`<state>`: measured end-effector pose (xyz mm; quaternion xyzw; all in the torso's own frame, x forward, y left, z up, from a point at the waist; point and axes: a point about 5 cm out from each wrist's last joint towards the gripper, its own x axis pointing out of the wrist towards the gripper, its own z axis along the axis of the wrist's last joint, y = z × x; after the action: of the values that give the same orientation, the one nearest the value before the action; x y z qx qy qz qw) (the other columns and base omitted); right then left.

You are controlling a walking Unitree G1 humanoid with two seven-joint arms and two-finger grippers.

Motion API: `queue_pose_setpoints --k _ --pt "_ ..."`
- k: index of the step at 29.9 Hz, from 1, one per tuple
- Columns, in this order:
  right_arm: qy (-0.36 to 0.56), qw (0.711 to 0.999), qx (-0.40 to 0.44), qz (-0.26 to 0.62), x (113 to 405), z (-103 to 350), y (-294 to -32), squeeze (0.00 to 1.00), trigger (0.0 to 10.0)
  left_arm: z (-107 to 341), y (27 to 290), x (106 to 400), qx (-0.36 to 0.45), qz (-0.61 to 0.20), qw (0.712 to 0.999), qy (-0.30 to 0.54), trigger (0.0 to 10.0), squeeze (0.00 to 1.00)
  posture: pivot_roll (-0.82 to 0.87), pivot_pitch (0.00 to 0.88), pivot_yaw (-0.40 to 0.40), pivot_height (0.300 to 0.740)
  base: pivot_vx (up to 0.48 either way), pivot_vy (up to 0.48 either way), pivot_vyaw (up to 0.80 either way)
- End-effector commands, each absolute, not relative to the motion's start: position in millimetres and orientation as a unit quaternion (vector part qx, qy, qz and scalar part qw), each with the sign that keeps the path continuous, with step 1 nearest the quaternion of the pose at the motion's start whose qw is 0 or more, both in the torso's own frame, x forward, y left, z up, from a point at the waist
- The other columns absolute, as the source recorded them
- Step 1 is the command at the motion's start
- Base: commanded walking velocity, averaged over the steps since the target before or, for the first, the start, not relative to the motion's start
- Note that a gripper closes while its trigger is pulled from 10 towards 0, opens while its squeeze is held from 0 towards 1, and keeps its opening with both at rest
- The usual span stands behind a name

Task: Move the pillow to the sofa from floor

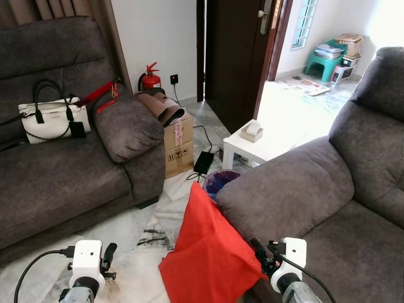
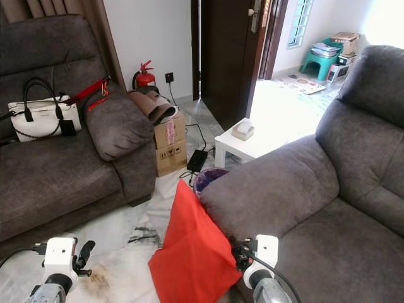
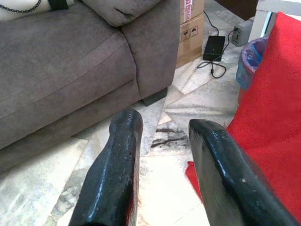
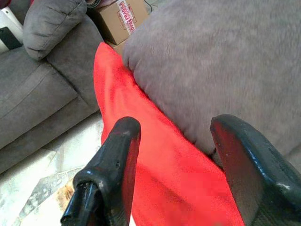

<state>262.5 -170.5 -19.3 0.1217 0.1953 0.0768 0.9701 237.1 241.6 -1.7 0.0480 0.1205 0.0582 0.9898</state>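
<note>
Leaning on the sofa arm (image 1: 284, 189), red pillow (image 1: 208, 252); box (image 1: 178, 146) label seemingly unreadable.

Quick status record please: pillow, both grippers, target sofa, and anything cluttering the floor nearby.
pillow: red pillow standing on the floor, leaning against the arm of the right grey sofa
left gripper: left gripper open, low over the marble floor, beside the pillow, not touching it
right gripper: right gripper open, by the pillow's right edge, where it meets the sofa arm
grasp: none yet
nearby clutter: blue bin behind the pillow, cardboard box, white side table
</note>
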Motion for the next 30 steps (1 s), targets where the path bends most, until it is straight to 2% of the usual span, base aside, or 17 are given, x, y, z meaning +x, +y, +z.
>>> queue_pose_setpoints --k 1,22,26,30 --pt "0.191 0.971 0.121 0.081 263 -18 -168 0.0 10.0 -1 244 235 0.043 0.065 0.99 0.116 10.0 0.0 0.04 0.03 0.04 0.646 0.0 0.0 0.0" --pt "0.211 0.966 0.106 0.101 263 -21 -156 0.0 10.0 0 246 229 0.04 0.06 0.991 0.115 10.0 0.0 0.06 0.065 0.054 0.646 0.0 0.0 0.0" --pt "0.209 0.967 0.105 0.104 265 -20 -155 0.0 10.0 -1 245 229 0.039 0.061 0.991 0.116 10.0 0.0 0.06 0.063 0.054 0.621 0.0 0.0 0.0" --pt "0.199 0.969 0.108 0.099 267 -17 -157 0.0 10.0 0 245 229 0.035 0.062 0.991 0.115 10.0 0.0 0.07 0.062 0.056 0.621 0.0 0.0 0.0"
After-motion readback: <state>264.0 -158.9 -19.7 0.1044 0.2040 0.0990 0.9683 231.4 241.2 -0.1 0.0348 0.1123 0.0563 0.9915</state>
